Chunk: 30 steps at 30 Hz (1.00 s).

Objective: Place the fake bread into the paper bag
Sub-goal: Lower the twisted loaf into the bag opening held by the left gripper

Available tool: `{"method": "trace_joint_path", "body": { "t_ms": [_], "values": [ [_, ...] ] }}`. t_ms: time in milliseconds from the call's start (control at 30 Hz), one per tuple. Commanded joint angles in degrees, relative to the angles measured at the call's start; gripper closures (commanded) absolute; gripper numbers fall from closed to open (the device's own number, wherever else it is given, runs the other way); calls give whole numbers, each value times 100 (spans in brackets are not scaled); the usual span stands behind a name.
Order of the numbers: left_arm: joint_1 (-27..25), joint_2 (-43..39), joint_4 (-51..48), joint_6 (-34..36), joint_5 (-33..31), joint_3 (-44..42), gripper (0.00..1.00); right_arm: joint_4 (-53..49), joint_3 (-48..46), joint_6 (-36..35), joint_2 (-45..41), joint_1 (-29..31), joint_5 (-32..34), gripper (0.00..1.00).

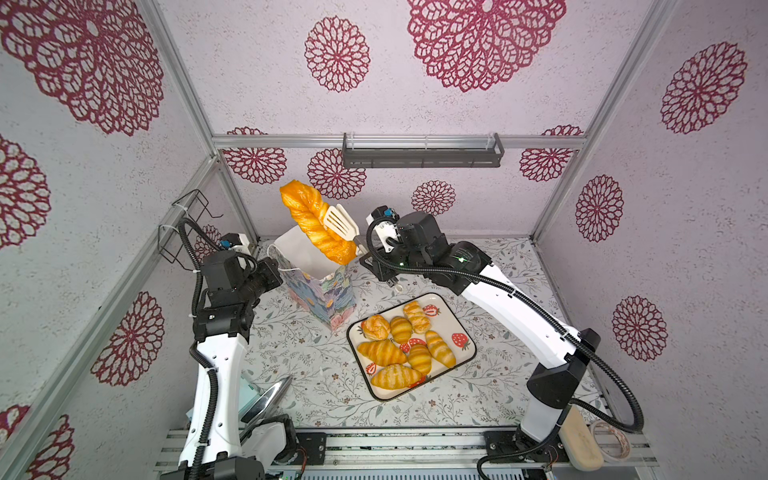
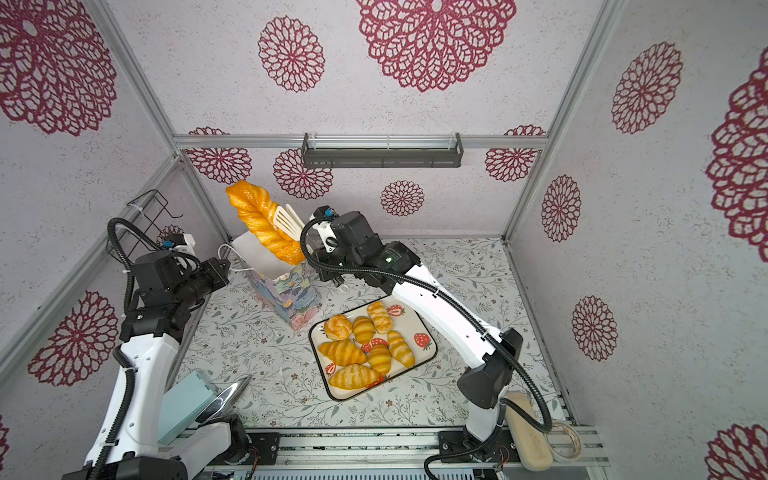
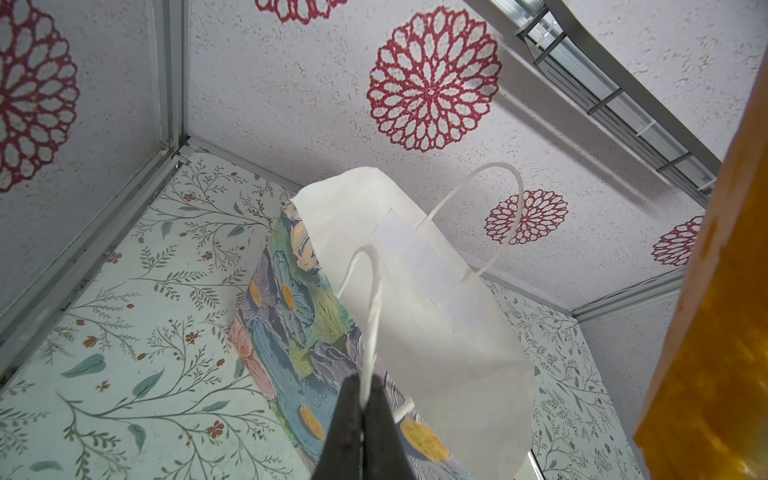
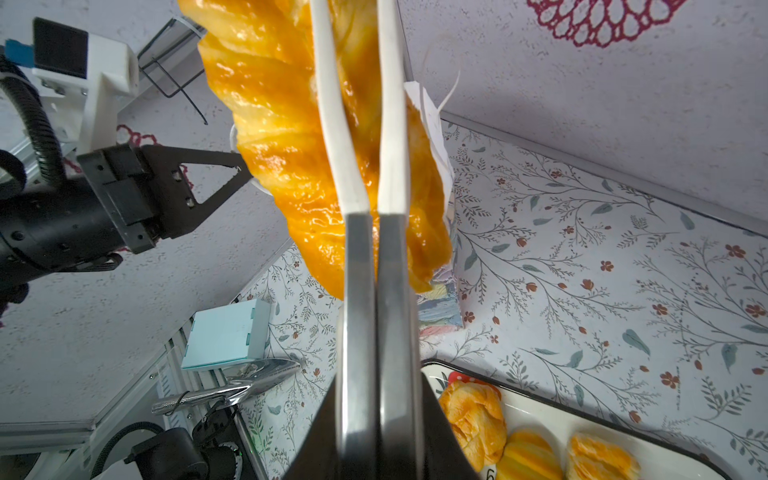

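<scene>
Right gripper (image 4: 378, 415) clamped tight on tongs (image 1: 341, 222) — tongs pinched plaited loaf (image 1: 318, 222), tilted above paper bag (image 1: 328, 295) mouth. Left gripper (image 3: 363, 399) closed on cord handle (image 3: 376, 299). Bag stood upright at 11 o'clock from tray (image 1: 449, 320) — other pastries (image 1: 401, 345) lay there.

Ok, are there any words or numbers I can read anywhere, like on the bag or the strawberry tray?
Nothing here can be read for sure.
On the strawberry tray: a small dark mark at the picture's edge, cut off, unreadable.
On the right arm's black joint: faint pale print, too small to read.
On the paper bag: only painted flowers, no words showing.
</scene>
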Motion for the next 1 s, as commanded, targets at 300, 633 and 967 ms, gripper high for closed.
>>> {"method": "trace_joint_path", "body": {
  "t_ms": [300,633,967],
  "values": [
    [36,-101,129,-11,-9,-59,100,11,1637,-265,1050,34,-365,78],
    [60,-107,121,-8,-48,-61,100,-292,2264,-352,1677,9,-340,77],
    [78,-102,121,-28,-27,-61,100,-582,2246,-451,1733,-31,-81,77]
  ]
}}
